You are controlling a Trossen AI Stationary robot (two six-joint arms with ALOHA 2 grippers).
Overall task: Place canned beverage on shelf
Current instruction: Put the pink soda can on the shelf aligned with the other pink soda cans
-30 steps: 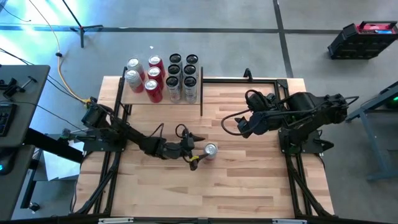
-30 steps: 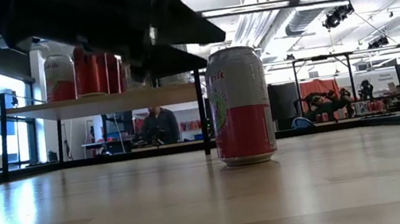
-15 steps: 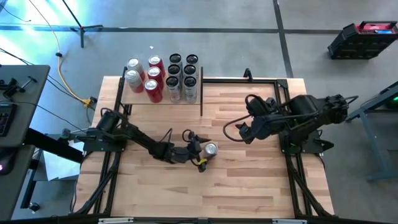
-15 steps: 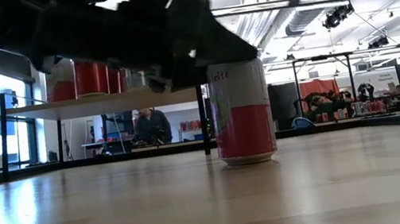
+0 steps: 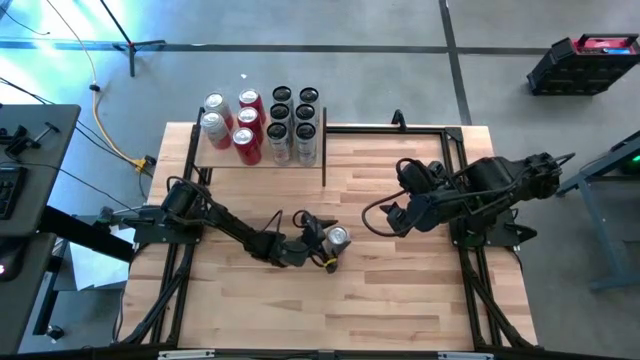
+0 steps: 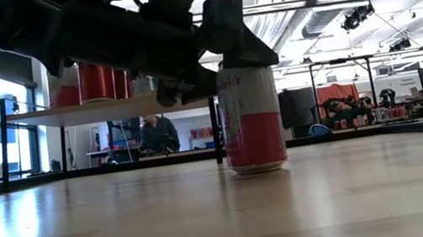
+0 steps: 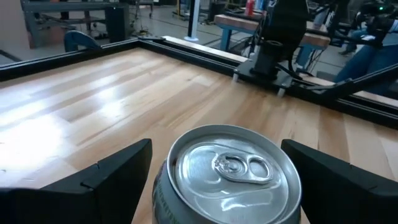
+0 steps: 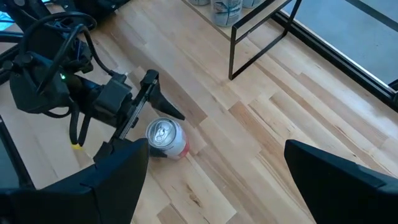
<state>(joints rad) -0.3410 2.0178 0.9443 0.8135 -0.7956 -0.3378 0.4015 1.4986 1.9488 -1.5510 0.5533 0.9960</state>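
A red-and-white can [image 5: 338,238] stands upright on its base on the wooden table, silver top up [image 7: 227,174]; the low view [image 6: 251,121] and the right wrist view [image 8: 165,135] show it too. My left gripper [image 5: 326,243] reaches in low from the table's left and is open, one finger on each side of the can's upper part. The shelf [image 5: 212,158], a light board on black posts [image 6: 108,109], stands at the far left and carries several upright cans [image 5: 262,128]. My right gripper [image 5: 395,215] hangs open over the table's right half, holding nothing. My left gripper's fingers [image 7: 124,171] come in nearly level from the table's left and stand close beside the can's top rim [image 7: 163,167], one on each side. I cannot tell whether they touch it. The can stands upright on the table.
Black frame rails [image 5: 400,128] run along the table's edges. The shelf's black posts [image 8: 233,53] rise at the far left. Bare wood lies between the can and the shelf and toward the near edge. A person [image 6: 159,134] is in the room beyond.
My left gripper has gone down and toward the table's right edge, up to the can, rolling a little. Its fingers were beside and above the can; now they stand on either side of its top.
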